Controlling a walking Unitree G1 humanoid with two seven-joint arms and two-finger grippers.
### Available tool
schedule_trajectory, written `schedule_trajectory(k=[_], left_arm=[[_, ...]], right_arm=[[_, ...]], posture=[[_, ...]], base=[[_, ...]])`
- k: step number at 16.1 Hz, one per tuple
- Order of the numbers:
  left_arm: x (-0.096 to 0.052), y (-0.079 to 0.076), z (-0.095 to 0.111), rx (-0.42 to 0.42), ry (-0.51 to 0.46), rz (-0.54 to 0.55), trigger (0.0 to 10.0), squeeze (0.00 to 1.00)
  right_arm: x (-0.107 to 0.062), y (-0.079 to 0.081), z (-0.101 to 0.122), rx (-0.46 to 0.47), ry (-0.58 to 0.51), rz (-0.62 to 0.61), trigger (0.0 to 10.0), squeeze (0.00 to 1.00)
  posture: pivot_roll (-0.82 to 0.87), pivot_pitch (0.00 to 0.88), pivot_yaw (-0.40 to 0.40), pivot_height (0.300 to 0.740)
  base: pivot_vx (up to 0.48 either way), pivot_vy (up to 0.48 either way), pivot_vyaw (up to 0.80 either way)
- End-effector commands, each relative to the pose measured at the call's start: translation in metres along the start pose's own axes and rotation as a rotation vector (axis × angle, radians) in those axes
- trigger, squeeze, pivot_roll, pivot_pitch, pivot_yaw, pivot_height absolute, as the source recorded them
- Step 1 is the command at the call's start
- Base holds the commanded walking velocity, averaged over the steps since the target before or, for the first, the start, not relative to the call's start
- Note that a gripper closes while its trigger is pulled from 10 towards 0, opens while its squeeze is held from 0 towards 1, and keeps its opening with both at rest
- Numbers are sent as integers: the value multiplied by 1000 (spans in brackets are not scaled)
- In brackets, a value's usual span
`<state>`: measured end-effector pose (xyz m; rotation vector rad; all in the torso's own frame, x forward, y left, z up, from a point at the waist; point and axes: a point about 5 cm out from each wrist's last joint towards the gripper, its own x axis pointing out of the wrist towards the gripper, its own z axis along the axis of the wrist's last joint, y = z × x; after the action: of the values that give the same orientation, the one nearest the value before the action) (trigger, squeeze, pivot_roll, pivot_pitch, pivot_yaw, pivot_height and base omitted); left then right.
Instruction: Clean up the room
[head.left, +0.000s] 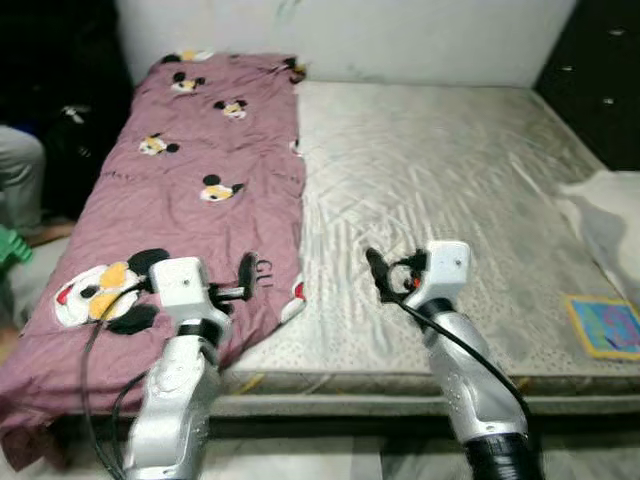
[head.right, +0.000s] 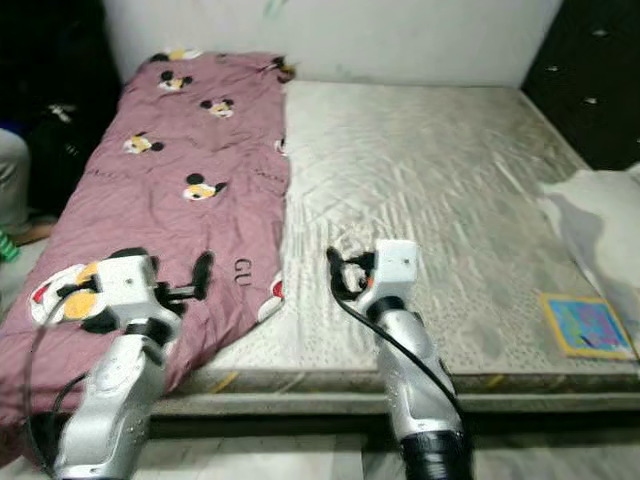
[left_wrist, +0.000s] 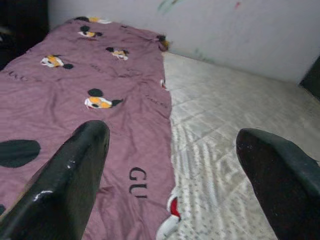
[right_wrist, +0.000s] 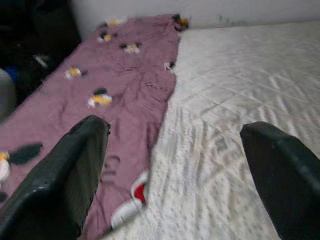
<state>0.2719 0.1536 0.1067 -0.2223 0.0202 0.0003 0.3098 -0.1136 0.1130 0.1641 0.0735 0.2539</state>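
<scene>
A pink cartoon-mouse blanket (head.left: 190, 180) lies folded over the left half of a bare grey mattress (head.left: 430, 190), with its edge running down the middle. My left gripper (head.left: 246, 272) hovers over the blanket's near right edge, open and holding nothing. My right gripper (head.left: 378, 272) is held over the bare mattress just right of that edge, also open. In the left wrist view the fingers (left_wrist: 70, 175) frame the blanket edge (left_wrist: 167, 165). In the right wrist view the fingers (right_wrist: 65, 175) frame the same edge (right_wrist: 160, 135).
A white cloth (head.left: 605, 215) and a small colourful book or mat (head.left: 605, 325) lie at the mattress's right side. A dark cabinet (head.left: 600, 70) stands at the back right. A person's grey-clad leg (head.left: 18, 175) is at the far left. A white wall (head.left: 340, 35) stands behind the bed.
</scene>
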Motion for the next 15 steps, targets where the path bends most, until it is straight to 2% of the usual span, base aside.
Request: schedule_trajectory(k=[1,4,8,15], left_arm=[[3,-16,5,-22,-23,-50,10000,0],[3,-17,2,-26,-9,-43,10000,0],[4,-19,0,-36,7,-20,10000,0],[4,-17,0,-39,11,-10,10000,0]], right_arm=[[-6,-17,0,-16,7,-59,10000,0],[-5,-17,-1,-17,7,-59,10000,0],[-6,-17,-2,-18,9,-59,10000,0],[-4,-15,-2,-24,12,-49,10000,0]], posture=[[-22,34,-27,740],[-21,32,-26,740],[-17,31,-27,740],[-11,23,-33,740]], base=[[405,0,0],[336,0,0],[0,0,0],[0,456,0]])
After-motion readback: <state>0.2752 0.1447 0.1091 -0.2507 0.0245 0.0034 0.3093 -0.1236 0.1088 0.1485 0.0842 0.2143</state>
